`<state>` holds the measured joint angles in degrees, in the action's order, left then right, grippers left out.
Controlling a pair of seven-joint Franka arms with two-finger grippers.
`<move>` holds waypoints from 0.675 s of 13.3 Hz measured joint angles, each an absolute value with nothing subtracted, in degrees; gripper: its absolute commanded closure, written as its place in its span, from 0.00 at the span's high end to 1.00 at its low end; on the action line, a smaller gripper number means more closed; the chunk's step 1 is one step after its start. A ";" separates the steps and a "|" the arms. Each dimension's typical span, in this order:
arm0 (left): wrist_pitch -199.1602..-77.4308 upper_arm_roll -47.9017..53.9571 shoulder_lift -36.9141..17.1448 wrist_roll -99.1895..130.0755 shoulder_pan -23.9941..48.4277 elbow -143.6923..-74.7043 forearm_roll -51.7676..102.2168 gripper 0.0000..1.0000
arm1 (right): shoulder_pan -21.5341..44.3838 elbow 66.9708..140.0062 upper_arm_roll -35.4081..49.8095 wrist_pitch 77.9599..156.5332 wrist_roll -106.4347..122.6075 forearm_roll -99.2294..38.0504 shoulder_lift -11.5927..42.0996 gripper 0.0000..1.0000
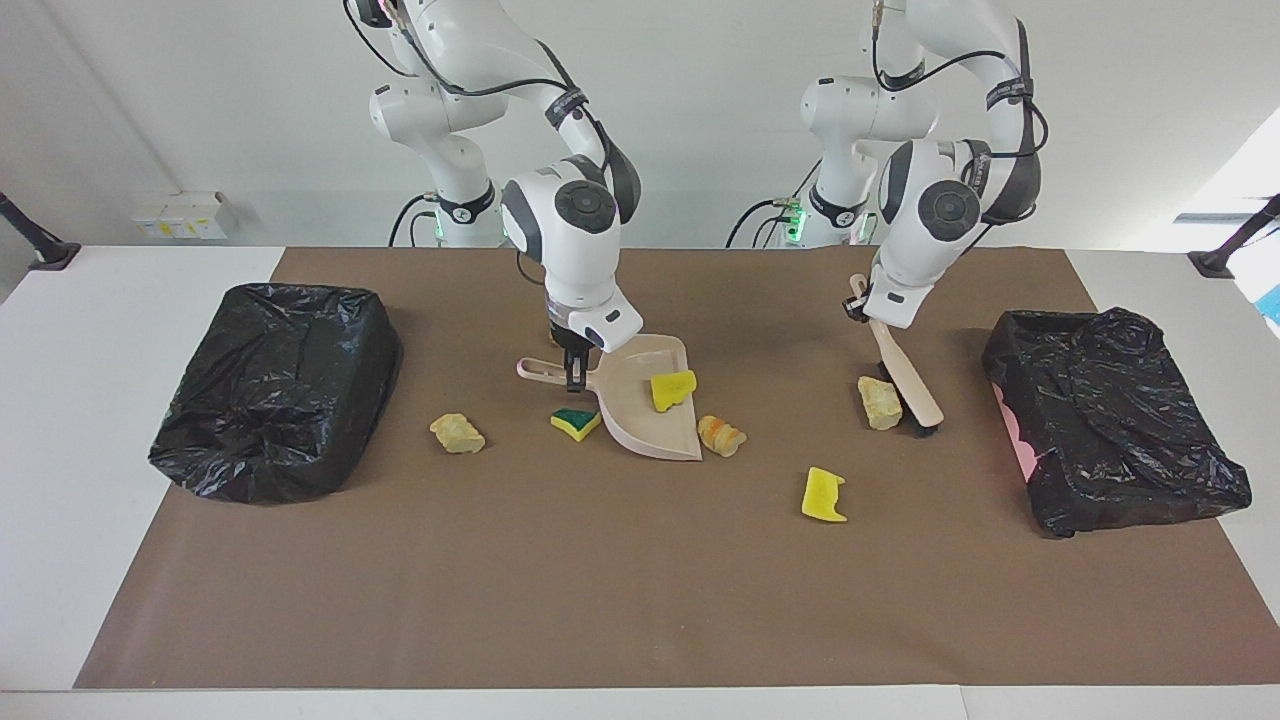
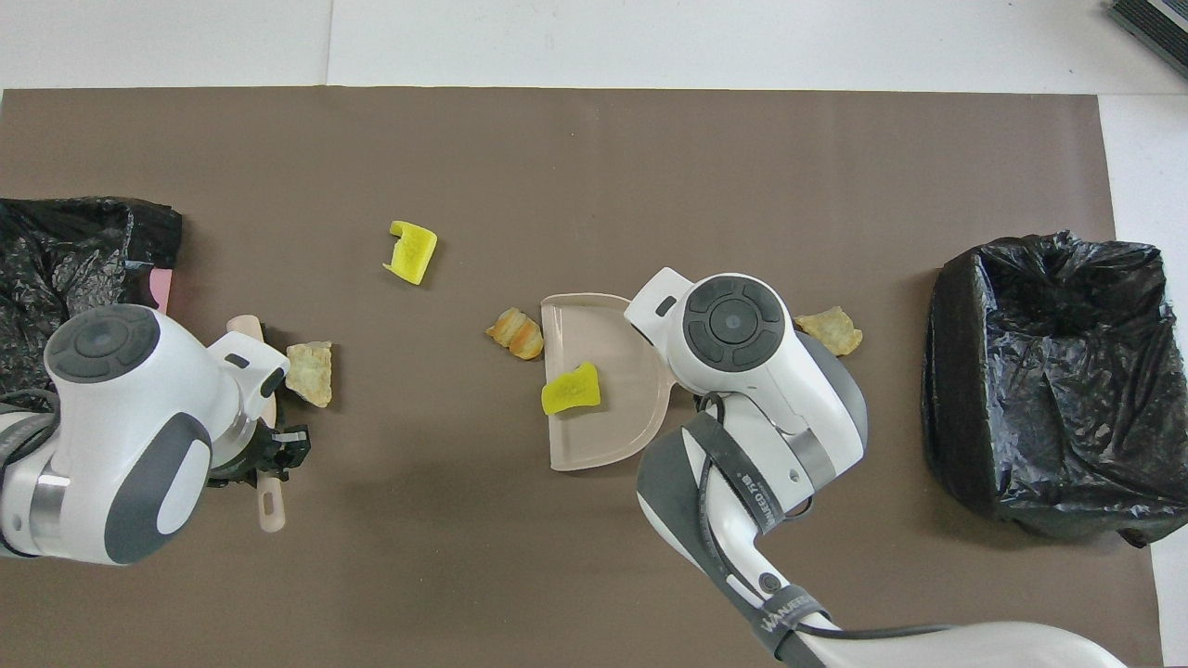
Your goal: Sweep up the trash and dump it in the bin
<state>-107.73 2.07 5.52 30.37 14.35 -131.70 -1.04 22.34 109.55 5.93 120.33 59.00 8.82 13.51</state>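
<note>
We see one yellow sponge piece [image 1: 672, 389] in the dustpan [image 1: 655, 425]; other scraps lie loose on the brown mat [image 1: 640, 600]. Our right gripper [image 1: 575, 372] is clamped on the dustpan's handle. Our left gripper [image 1: 858, 302] grips the brush [image 1: 905, 385], its bristles beside a tan chunk [image 1: 879, 402], near a black-bagged bin [image 1: 1110, 420].

A dustpan [image 1: 655, 405] lies mid-table on the mat [image 1: 640, 600], with 1 sponge piece [image 1: 672, 389] in it. The right gripper [image 1: 575, 372] is down on the dustpan's handle, which points toward the right arm's end. A second sponge piece [image 1: 575, 423] lies just beside the pan on that side, and a stone-like chunk [image 1: 458, 433] sits between it and the bin [image 1: 275, 385] at that end. A bread-like lump [image 1: 721, 435] touches the pan's mouth edge. A third sponge piece [image 1: 823, 495] lies farther from the robots. The left gripper [image 1: 862, 300] holds a brush [image 1: 905, 385] just beside another chunk [image 1: 879, 402], near the second bin [image 1: 1110, 415].
</note>
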 measured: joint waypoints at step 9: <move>-122.44 2.73 -0.38 30.12 30.84 -129.81 11.08 0.00 | 22.34 109.59 5.93 120.33 58.99 8.82 13.51 0.00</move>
<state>-122.44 2.73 -0.38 30.12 30.84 -129.81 11.08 22.34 109.59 5.93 120.33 58.99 8.82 13.51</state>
